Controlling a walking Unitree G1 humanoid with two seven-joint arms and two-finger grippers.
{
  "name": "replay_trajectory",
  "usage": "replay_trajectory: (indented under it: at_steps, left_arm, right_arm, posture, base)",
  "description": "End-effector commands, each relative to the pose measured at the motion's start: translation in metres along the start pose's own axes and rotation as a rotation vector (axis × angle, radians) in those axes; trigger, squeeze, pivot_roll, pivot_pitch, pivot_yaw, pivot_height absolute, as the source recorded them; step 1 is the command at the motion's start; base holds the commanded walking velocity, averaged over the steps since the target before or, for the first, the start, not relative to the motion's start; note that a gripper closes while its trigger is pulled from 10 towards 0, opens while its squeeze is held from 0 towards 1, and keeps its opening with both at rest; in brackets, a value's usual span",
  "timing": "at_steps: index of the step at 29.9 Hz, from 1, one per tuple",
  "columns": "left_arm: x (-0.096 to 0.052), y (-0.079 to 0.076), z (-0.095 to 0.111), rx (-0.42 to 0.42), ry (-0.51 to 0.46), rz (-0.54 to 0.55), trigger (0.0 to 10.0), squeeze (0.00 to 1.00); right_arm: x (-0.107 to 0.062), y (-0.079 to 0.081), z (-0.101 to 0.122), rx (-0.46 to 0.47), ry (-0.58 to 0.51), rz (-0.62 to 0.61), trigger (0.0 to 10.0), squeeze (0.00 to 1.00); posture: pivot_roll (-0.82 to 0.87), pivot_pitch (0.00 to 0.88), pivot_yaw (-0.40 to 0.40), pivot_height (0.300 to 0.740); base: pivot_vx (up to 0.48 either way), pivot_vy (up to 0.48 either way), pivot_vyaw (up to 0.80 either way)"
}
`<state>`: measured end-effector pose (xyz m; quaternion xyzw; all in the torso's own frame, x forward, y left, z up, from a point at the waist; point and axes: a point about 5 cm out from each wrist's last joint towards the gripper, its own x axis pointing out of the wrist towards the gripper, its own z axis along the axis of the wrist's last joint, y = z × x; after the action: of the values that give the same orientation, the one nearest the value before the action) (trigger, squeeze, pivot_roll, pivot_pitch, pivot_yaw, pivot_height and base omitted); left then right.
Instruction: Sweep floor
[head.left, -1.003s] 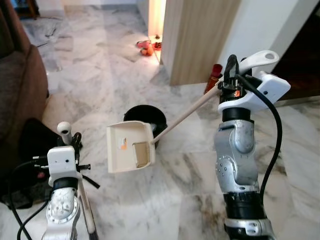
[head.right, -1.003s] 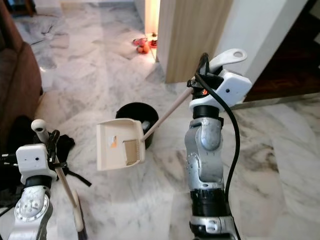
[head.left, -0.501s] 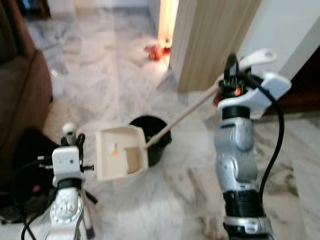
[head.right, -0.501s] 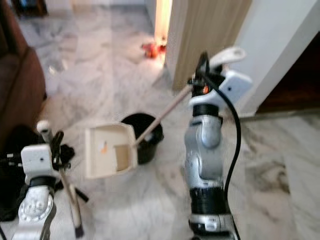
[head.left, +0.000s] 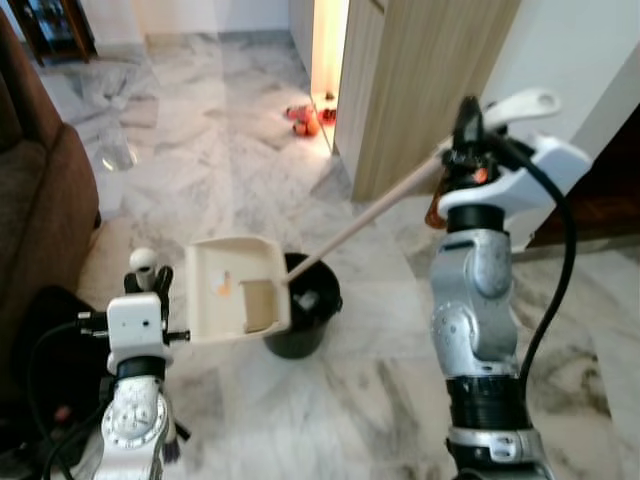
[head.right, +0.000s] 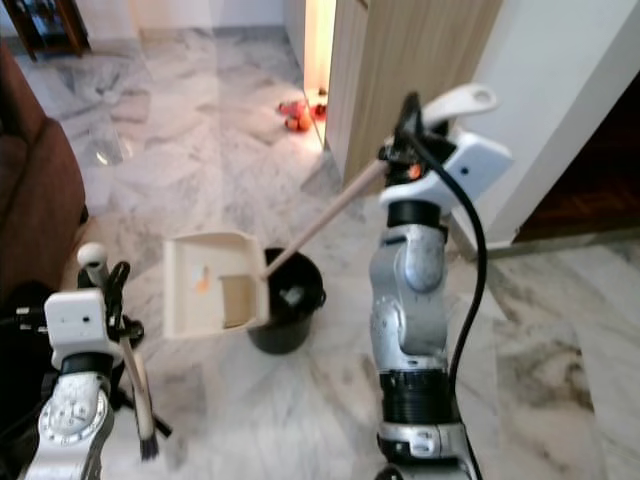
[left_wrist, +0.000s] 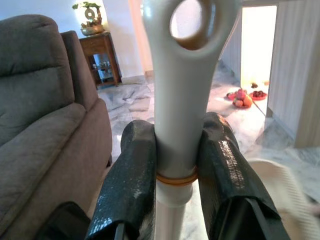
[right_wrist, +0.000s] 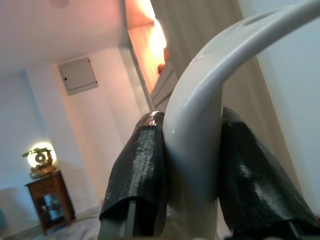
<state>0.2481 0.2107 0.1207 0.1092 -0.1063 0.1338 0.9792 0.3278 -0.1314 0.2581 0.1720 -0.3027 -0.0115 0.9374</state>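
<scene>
Right gripper (head.left: 468, 150) is raised to about chest height beside the wooden partition (head.left: 420, 90), its black fingers (right_wrist: 142, 175) clamped on the pale handle of the dustpan (head.left: 235, 290); the long wooden shaft slopes down and to the robot's left, and the cream pan hangs above the floor with its open face turned up toward the camera, its inner edge overlapping the rim of the black bin (head.left: 305, 315); left gripper (head.right: 100, 290) sits low at the robot's left side, just beside the brown sofa (head.left: 40, 200), its fingers (left_wrist: 132, 185) closed on the grey, hole-ended grip of the broom (head.right: 135, 385), whose shaft drops straight to the marble floor (head.left: 230, 150) with the bristles near the robot's feet; judging by the pan held at the bin, the work looks to be at the emptying step, with sweepings already gathered, though I cannot tell whether anything is left in the pan; what remains is probably tipping it fully over the bin, then sweeping any patches not yet done; small orange and red objects (head.left: 308, 118) lie close together by the lit doorway.
</scene>
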Motion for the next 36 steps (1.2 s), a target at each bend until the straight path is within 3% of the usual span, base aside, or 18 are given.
replay_trajectory:
  at_steps: [1,24,36]
  left_arm:
    - [0.001,0.003,0.008,0.014,-0.037,0.003,10.0,0.0]
    - [-0.001,0.003,0.007,0.015,-0.028,-0.001,10.0,0.0]
    - [-0.002,0.0,0.007,0.001,-0.034,-0.019,10.0,0.0]
  right_arm:
    - [0.005,0.012,0.018,0.046,-0.095,0.026,10.0,0.0]
    - [0.002,0.015,0.014,0.059,-0.066,0.036,10.0,0.0]
    - [-0.001,0.024,0.011,0.086,-0.053,0.055,10.0,0.0]
  posture:
    - [0.07,0.086,-0.065,0.74]
    - [0.08,0.096,-0.061,0.74]
    - [0.08,0.1,-0.063,0.74]
  base:
    - [0.352,0.0,0.0]
    - [0.351,0.0,0.0]
    - [0.0,0.0,0.0]
